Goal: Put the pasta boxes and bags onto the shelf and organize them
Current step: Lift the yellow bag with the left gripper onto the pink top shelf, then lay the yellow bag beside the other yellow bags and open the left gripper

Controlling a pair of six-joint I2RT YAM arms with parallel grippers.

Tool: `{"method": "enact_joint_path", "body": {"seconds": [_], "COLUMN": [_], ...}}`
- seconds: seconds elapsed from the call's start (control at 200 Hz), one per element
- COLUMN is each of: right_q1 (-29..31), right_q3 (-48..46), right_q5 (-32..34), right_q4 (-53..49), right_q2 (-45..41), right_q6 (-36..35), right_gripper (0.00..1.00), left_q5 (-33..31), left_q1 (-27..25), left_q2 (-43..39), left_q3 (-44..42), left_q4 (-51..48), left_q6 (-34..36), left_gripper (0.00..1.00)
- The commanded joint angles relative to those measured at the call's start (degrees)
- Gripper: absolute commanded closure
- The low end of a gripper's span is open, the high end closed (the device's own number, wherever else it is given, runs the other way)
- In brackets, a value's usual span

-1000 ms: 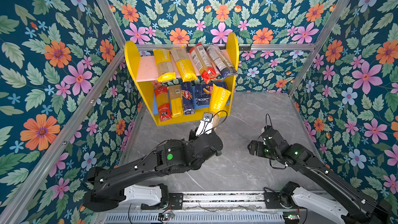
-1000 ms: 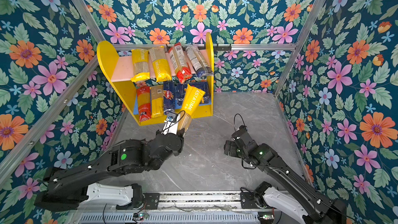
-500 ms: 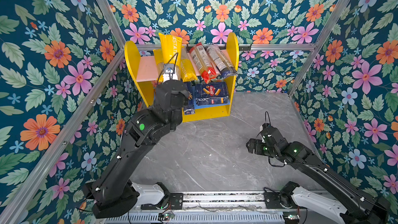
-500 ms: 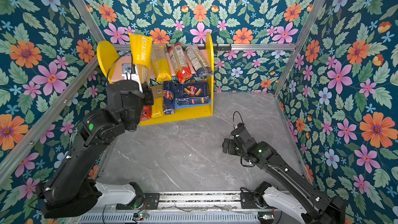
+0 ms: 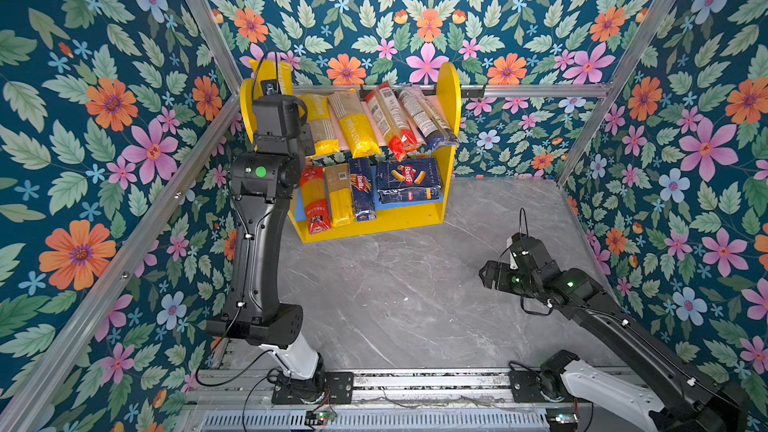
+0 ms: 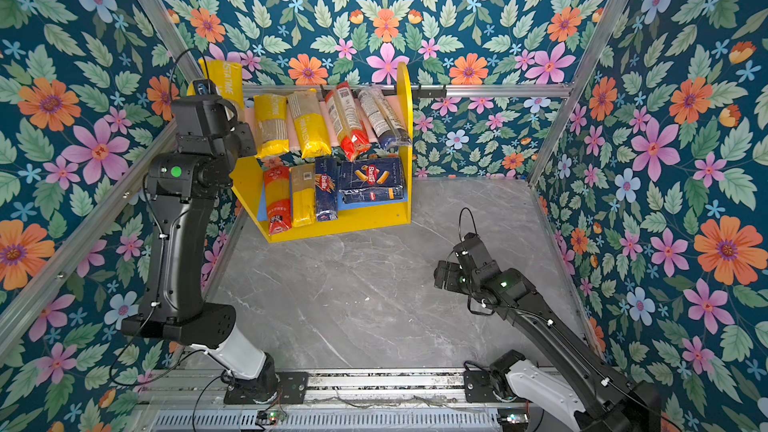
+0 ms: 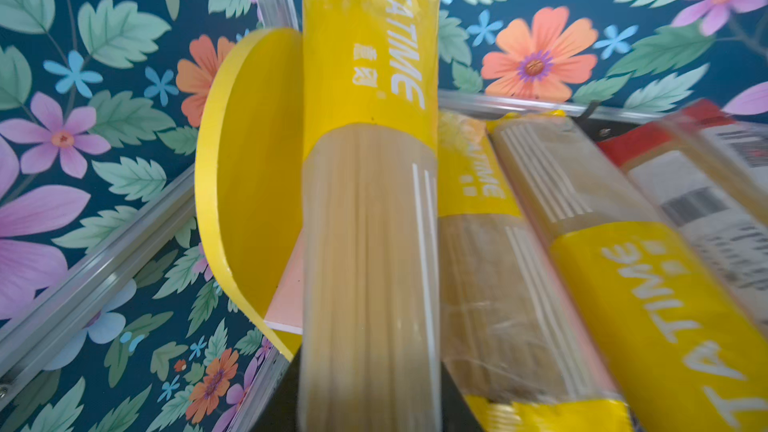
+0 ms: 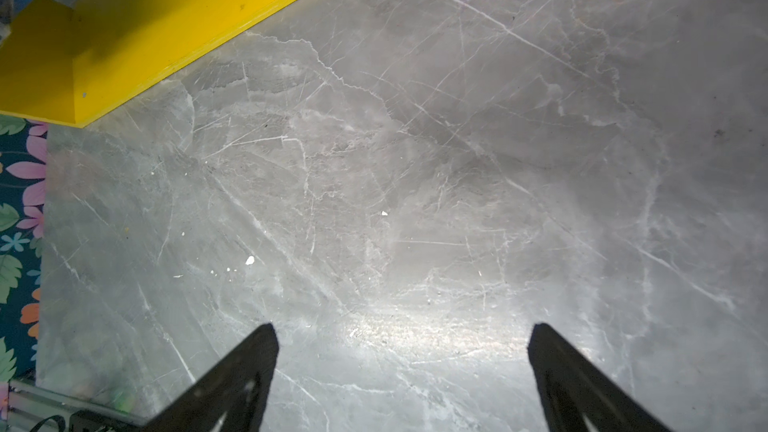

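My left gripper point(image 7: 368, 405) is shut on a yellow PASTATIME bag point(image 7: 368, 201), held lengthwise over the left end of the shelf's pink upper board point(image 7: 291, 292), just inside the yellow side point(image 7: 249, 180). In both top views the bag point(image 5: 268, 72) point(image 6: 224, 76) sticks up past the left wrist, which hides the fingers. Several bags point(image 5: 357, 126) lie on the upper board of the shelf point(image 5: 451, 89). On the blue lower board lie two bags, the narrow pasta box point(image 5: 360, 189) and the wide pasta box point(image 5: 409, 180). My right gripper point(image 8: 403, 334) point(image 5: 488, 276) stands open over the floor.
Grey marble floor point(image 5: 395, 292) spreads in front of the shelf. Flowered walls with aluminium rails point(image 5: 532, 90) close in the cell on three sides. The shelf's yellow base point(image 8: 166, 18) shows at a corner of the right wrist view.
My left arm has swung up from in front of the shelf's lower board, carrying the yellow bag to the left end of the upper board. The right arm moved forward slightly.
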Motion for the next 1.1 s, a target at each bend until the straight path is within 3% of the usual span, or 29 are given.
{"method": "enact_joint_path", "body": {"seconds": [0.0,0.2,0.45,0.47,0.49,0.575,0.6,0.615,0.93,1.095], "right_q1": [-1.7,-4.7,-5.0,-5.0,-5.0,-5.1,-5.1,-5.1,-5.1,-5.1], "right_q3": [-0.7,-1.2,1.2,1.3,1.4,1.7,1.8,1.8,2.7,3.8], "right_q5": [-2.8,-5.5,-6.2,-6.2,-6.3,-6.8,-7.0,-7.0,-7.1,-7.2], "right_q4": [2.0,4.5,5.3,5.4,5.4,5.6,5.7,5.7,5.4,4.2], "right_q2": [0.5,3.4,7.5,7.7,7.9,8.2,8.2,8.2,8.4,7.5], "right_q6": [-1.6,-2.5,-3.2,-3.2,-3.3,-3.3,-3.4,-3.4,-3.6,-4.2], "right_gripper": [0.05,0.05,0.05,0.05,0.05,0.05,0.05,0.05,0.04,0.04], "left_q5": [4.5,7.1,5.6,5.5,5.2,4.5,4.8,4.9,11.5,13.5], "left_q1": [2.4,4.8,5.3,5.3,5.3,5.3,5.3,5.2,5.2,5.2], "left_q2": [-0.6,0.8,0.7,0.6,0.5,0.3,0.3,0.4,-2.9,-9.4], "left_q3": [-0.4,-1.1,-3.7,-3.9,-4.2,-4.8,-4.7,-4.6,-7.2,-15.2], "left_q4": [8.9,10.1,12.6,12.8,13.1,13.7,13.7,13.7,14.0,16.1], "left_q6": [-0.6,-1.3,-1.5,-1.5,-1.5,-1.2,-1.1,-1.0,-4.8,-6.6], "left_gripper": [1.00,1.00,1.00,0.94,0.82,0.18,0.03,0.01,0.00,0.00]}}
